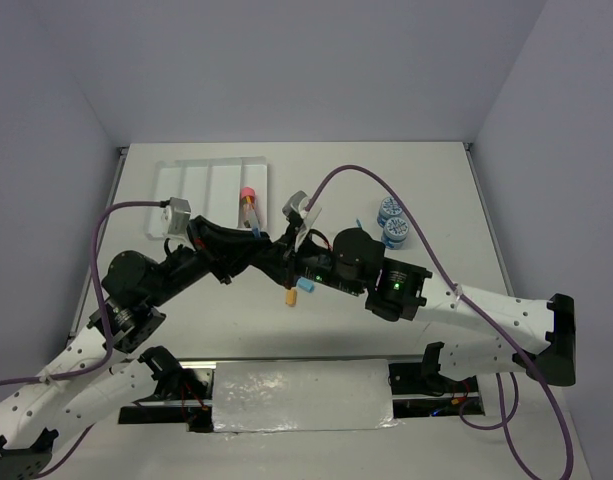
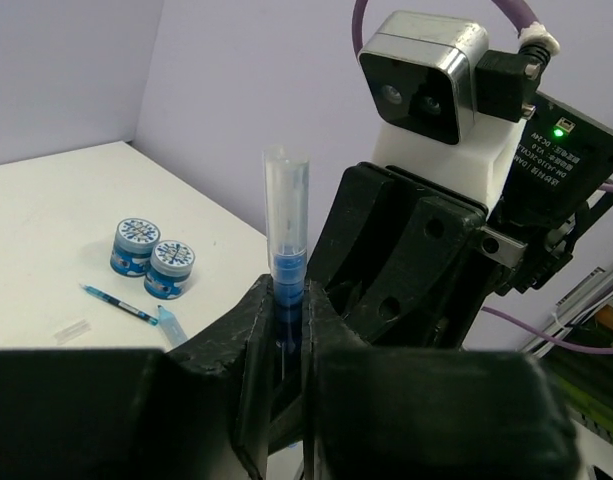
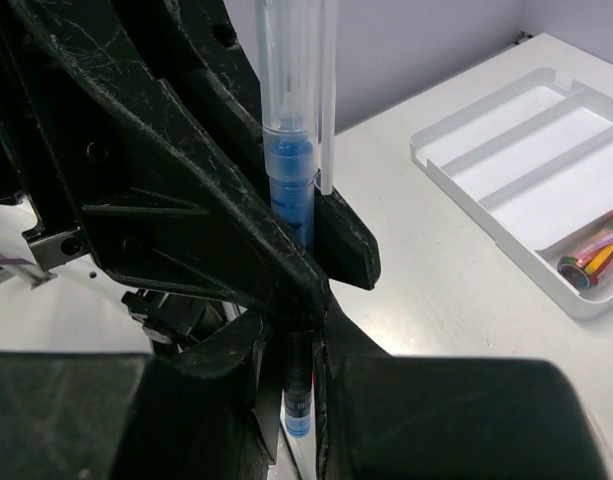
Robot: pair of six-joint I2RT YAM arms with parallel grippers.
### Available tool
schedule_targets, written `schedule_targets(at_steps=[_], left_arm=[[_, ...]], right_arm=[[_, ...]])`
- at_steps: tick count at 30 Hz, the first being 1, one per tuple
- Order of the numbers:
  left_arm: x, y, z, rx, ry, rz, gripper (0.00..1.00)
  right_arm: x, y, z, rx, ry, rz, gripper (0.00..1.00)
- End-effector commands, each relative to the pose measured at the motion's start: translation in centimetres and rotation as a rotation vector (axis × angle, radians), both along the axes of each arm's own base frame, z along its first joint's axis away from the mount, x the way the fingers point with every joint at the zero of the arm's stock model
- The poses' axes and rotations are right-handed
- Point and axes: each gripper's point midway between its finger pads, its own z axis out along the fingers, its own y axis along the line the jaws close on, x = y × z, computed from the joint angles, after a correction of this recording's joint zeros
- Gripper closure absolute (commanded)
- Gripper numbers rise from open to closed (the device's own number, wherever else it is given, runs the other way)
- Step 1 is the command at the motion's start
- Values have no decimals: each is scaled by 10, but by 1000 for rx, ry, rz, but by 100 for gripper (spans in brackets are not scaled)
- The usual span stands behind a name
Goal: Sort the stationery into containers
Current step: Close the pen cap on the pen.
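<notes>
Your left end effector [image 2: 288, 292] and right end effector [image 3: 291, 348] both pinch the same thin blue plastic pen with a clear cap [image 2: 286, 220]. It is held in the air between them, its long axis running through both grips. The white four-compartment plastic tray [image 1: 201, 185] lies far-left on the desk [image 1: 436, 200], nearer your left arm.

Legible text: none.

Left wrist view: several short lines of white lettering stand on the black housing [image 2: 578, 165] of the opposite arm, just beside its green light [image 2: 558, 130]. The lines run sideways and are too small to read.

Same view: the lids of the two round tubs [image 2: 136, 243] on the table carry a blue-and-white printed pattern. Whether it includes letters cannot be told.
</notes>
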Motion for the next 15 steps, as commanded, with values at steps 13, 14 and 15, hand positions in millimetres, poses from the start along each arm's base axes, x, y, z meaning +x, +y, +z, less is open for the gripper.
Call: schedule_targets(at_steps=[13,14,15], left_arm=[[-38,-5,33,42,-250,-155,100],[-41,-6,34,49,-267,-173,100],[-49,-8,34,56,-285,-213,100]], right_arm=[[-27,-7,16,75,-57,127,56],[-31,-8,16,79,-59,149,54],[-36,-14,22,103,-60,169,53]])
